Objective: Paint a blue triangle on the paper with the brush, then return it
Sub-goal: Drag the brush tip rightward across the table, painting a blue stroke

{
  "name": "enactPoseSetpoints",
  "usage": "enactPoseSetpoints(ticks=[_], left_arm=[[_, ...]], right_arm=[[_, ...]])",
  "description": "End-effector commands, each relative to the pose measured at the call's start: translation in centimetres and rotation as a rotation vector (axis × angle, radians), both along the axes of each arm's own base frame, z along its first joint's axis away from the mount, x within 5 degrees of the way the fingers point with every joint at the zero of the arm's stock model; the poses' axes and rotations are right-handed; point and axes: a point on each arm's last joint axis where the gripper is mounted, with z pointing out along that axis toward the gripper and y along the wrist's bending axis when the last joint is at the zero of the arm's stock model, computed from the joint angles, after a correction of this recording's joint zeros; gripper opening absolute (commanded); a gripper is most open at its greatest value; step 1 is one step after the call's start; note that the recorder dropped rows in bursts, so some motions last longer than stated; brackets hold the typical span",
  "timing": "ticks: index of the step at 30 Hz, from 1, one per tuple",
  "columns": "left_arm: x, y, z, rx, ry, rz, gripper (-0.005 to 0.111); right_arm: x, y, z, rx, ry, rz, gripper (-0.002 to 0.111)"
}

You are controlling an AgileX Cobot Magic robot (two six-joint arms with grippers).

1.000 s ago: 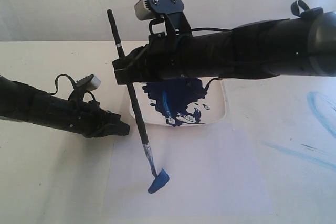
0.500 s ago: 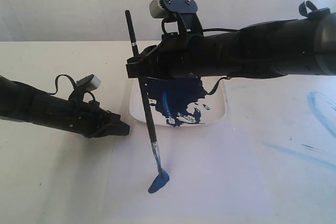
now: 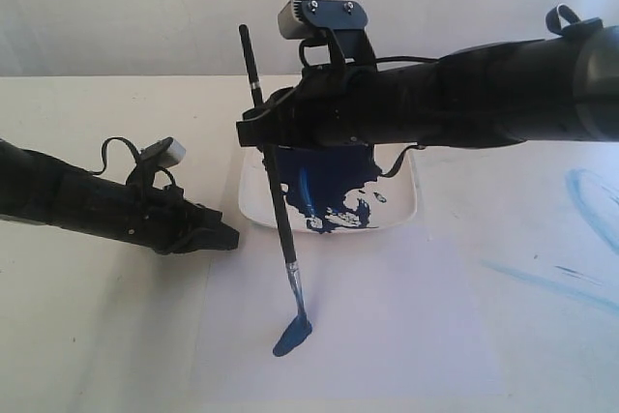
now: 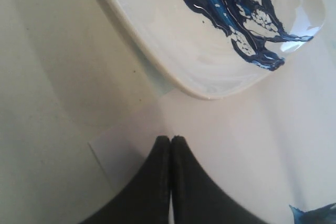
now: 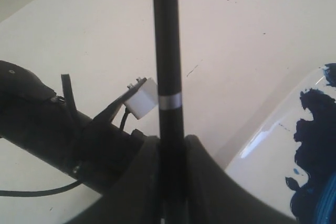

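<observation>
My right gripper (image 3: pixel 253 132) (image 5: pixel 172 142) is shut on the black handle of the brush (image 3: pixel 278 210) (image 5: pixel 168 56), which stands nearly upright over the paper (image 3: pixel 387 316). Its blue tip touches a dark-blue blob (image 3: pixel 291 337) near the paper's front left. That blob is the only stroke there; no blue triangle shows. My left gripper (image 3: pixel 230 237) (image 4: pixel 171 139) rests shut and empty at the paper's left edge, just left of the plate.
A square white plate (image 3: pixel 406 205) (image 4: pixel 173 51) with a navy paint splash (image 3: pixel 324 186) sits behind the brush, partly under my right arm. Faint light-blue streaks (image 3: pixel 580 200) mark the table at the right.
My right gripper has carried the brush to the right and stood it more upright. The tip has stayed on the blue blob. The left arm has not moved.
</observation>
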Motion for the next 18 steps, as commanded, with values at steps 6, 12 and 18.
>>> enactPoseSetpoints(ticks=[6, 12, 18], left_arm=[[-0.3, -0.1, -0.7, 0.005, 0.030, 0.001, 0.000], [-0.3, -0.1, -0.7, 0.005, 0.030, 0.001, 0.000], [-0.3, -0.1, -0.7, 0.005, 0.030, 0.001, 0.000]], right_arm=[[0.6, -0.2, -0.9, -0.018, 0.017, -0.016, 0.000], [1.4, -0.6, -0.5, -0.019, -0.007, -0.045, 0.000], [1.9, -1.0, -0.5, -0.030, -0.011, -0.076, 0.000]])
